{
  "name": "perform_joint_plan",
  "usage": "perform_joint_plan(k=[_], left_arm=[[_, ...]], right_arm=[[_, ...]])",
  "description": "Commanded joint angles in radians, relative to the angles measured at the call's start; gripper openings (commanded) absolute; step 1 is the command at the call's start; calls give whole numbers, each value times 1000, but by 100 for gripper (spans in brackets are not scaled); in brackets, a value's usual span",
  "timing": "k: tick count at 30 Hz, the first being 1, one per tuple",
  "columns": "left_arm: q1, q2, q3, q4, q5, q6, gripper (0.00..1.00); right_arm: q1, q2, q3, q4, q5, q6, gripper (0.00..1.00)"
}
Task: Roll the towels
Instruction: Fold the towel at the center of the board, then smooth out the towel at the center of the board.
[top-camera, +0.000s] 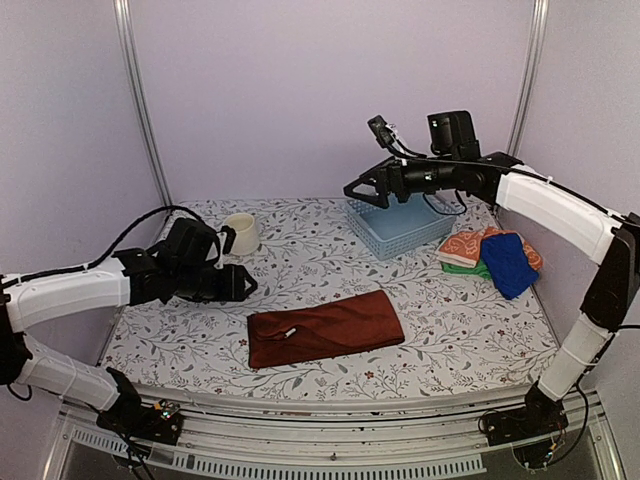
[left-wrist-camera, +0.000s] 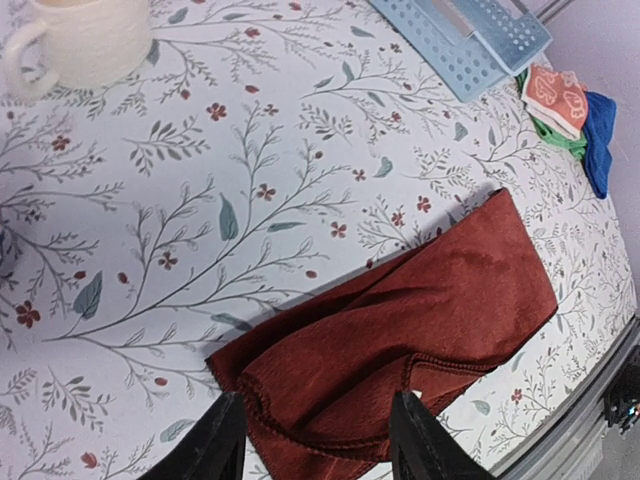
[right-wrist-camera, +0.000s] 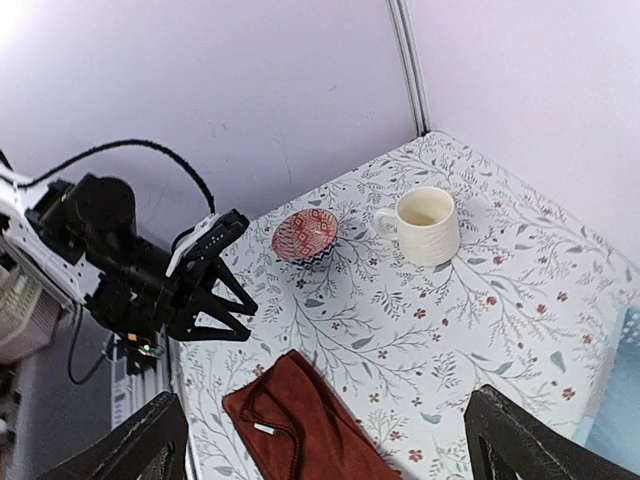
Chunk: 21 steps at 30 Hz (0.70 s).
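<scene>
In the top view the rust-brown towel (top-camera: 325, 328) lies flat, low and center in the frame, on the flower-printed table (top-camera: 450, 340), a small white tag showing near its left end. The left gripper (top-camera: 240, 283) hovers just left of it, jaws parted and holding nothing; the wrist view shows its 2 fingers (left-wrist-camera: 215, 445) straddling the towel's rumpled near corner. The right gripper (top-camera: 360, 192) hangs in the upper middle above the pale blue basket (top-camera: 400, 228), jaws spread wide and empty. At right, 3 more towels are stacked: royal-blue towel (top-camera: 508, 263), orange patterned towel (top-camera: 462, 245) and green towel (top-camera: 478, 268). A cream mug (top-camera: 241, 232) stands upper left.
</scene>
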Motion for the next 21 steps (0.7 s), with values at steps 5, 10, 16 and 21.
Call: perform_joint_plan(k=[5,10,16,21], left_arm=[[-14,106,179,116,113,156,99],[-15,169,335,36,18,221,99],[-14,230,408,72,-4,316,99],[-14,288,532,32,-22,395,99]], right_arm=[[24,-125,-227,-87,125,-308,99],[24,-181,-274,-72,126,-361,99],[24,-182,-256,-155,5,-470,99],[30,-148,-68,-266,118,-490,99]])
